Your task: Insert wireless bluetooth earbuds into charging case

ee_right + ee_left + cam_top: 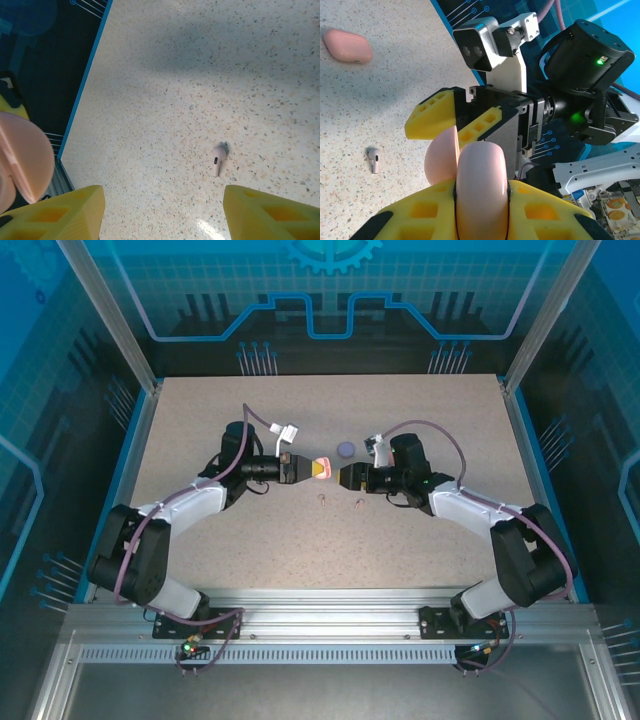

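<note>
Pale pink charging case (pixel 481 185) – open, pink earbud (pixel 217 159) lying flat

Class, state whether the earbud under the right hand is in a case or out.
Out: the earbud lies on the table, apart from the pink case.

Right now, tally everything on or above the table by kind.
Charging cases: 2 (open pink case in the left gripper, closed case)
Loose earbuds: 2 (left earbud, right earbud)
Total: 4
</note>
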Controlling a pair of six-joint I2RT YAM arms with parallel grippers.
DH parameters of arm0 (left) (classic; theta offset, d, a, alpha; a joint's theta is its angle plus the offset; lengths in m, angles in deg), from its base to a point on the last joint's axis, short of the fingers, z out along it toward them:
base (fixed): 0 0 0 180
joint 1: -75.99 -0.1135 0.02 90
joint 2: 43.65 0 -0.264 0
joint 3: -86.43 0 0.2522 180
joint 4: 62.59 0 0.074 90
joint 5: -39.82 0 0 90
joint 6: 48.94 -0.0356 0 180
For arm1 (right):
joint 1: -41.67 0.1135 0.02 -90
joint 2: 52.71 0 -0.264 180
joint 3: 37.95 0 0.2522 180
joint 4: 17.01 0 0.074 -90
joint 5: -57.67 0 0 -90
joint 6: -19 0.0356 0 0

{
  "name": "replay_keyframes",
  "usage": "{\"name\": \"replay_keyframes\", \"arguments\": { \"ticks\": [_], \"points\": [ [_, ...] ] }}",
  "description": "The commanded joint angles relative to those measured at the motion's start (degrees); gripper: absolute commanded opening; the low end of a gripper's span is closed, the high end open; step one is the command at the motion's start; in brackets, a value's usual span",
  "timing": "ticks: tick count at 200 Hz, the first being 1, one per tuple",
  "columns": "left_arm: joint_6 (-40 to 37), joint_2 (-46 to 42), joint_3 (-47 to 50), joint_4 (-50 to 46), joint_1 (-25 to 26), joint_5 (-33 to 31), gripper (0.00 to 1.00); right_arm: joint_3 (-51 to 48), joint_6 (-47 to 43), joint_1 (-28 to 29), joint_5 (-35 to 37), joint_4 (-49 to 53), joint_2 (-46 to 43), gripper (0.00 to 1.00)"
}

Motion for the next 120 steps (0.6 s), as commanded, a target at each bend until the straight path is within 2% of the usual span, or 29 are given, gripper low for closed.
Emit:
{"name": "replay_keyframes", "arguments": {
  "ticks": [1,43,120],
  "points": [
    [-1.7,-1.3,-1.5,1.0,0.2,1.4,0.00,-1.1,1.3,-0.9,-0.6,-0.7,-1.5,0.64],
    [-1.3,-0.2,-1.2,2.2,0.2,1.3,0.00,-1.5,1.1,0.1,-2.8,0.3,-6.3,0.64],
    [-0.2,0.4,-0.6,3.5,0.2,1.5,0.00,1.2,0.4,2.8,-3.7,-0.8,-5.4,0.55]
  ]
}}
